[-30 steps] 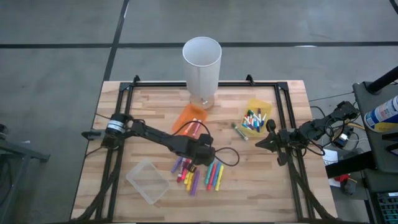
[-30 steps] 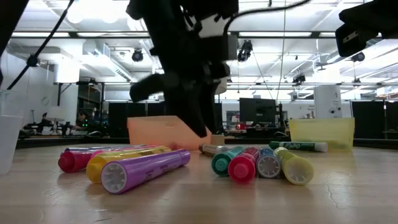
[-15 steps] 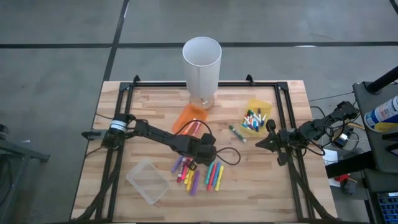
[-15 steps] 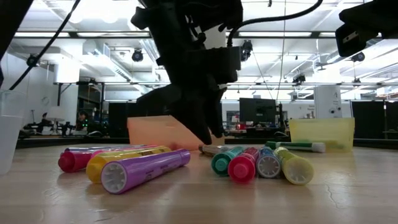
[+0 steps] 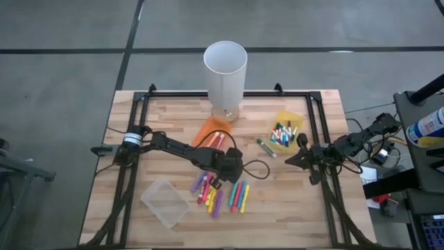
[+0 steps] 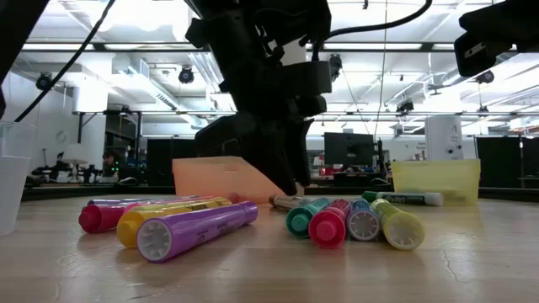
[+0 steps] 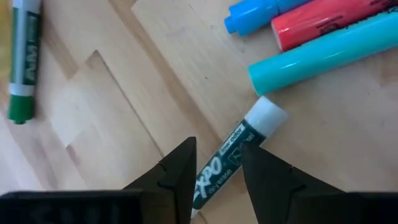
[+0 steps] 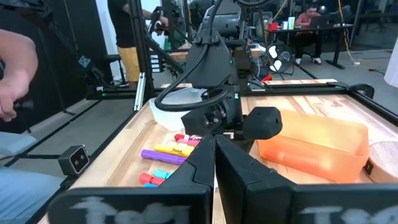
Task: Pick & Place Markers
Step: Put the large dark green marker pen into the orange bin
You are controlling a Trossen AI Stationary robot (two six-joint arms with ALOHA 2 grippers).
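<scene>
Hovering my left gripper point(image 7: 214, 177) low over the table centre, I see its fingers apart and straddling a dark Expo marker point(image 7: 239, 149) that lies flat on the wood, just beside the teal marker point(image 7: 317, 53) at the edge of the loose pile of markers point(image 5: 222, 193). My right gripper point(image 5: 290, 160) waits, closed and empty, near the yellow bin point(image 5: 284, 132). I judge the risk is a skewed pinch: closing off-centre could roll the marker away or nudge its neighbours.
</scene>
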